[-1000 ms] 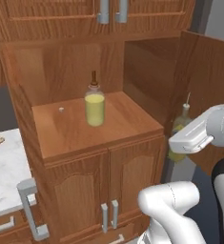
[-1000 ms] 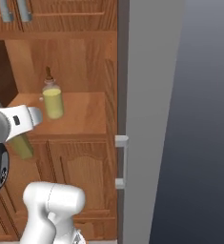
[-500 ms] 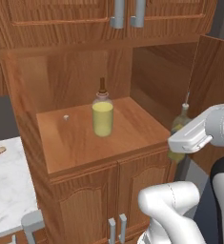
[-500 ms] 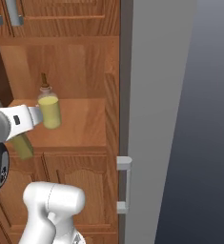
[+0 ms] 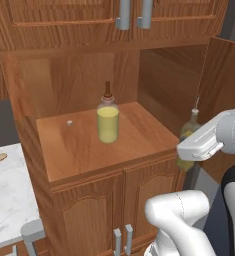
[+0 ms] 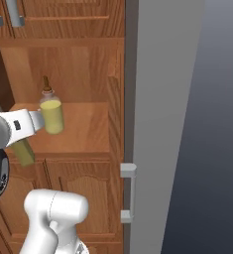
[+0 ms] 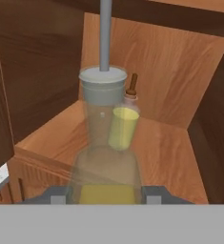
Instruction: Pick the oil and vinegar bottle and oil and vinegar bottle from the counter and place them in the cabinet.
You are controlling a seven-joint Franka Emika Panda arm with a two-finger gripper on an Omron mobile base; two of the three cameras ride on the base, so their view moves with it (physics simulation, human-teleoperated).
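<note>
The squat clear oil and vinegar bottle (image 5: pixel 108 122) with pale yellow liquid and a brown neck stands upright on the cabinet's shelf (image 5: pixel 79 150); it also appears as the bottle (image 6: pixel 51 114) and the bottle (image 7: pixel 123 125). My gripper (image 5: pixel 188 150) hangs to the right of the shelf's front edge, shut on the slim olive-green oil and vinegar bottle (image 5: pixel 190 129), whose thin spout points up. The hand view looks through this held bottle (image 7: pixel 104 162), with its grey cap and spout, between the fingertips (image 7: pixel 59 195). From the right base, the green bottle (image 6: pixel 22 152) hangs below the hand, in front of the shelf.
A cabinet door (image 5: pixel 224 80) stands open to the right of the gripper. A grey panel with a bar handle (image 6: pixel 128 192) rises on the right. A marble counter (image 5: pixel 4 200) lies low at the left. A small pale speck (image 5: pixel 69 122) sits on the shelf.
The whole picture has shifted: the base has driven and the cabinet shelf now looks nearer and more centred. The gripper stays shut on the green bottle, in the same place in the views.
</note>
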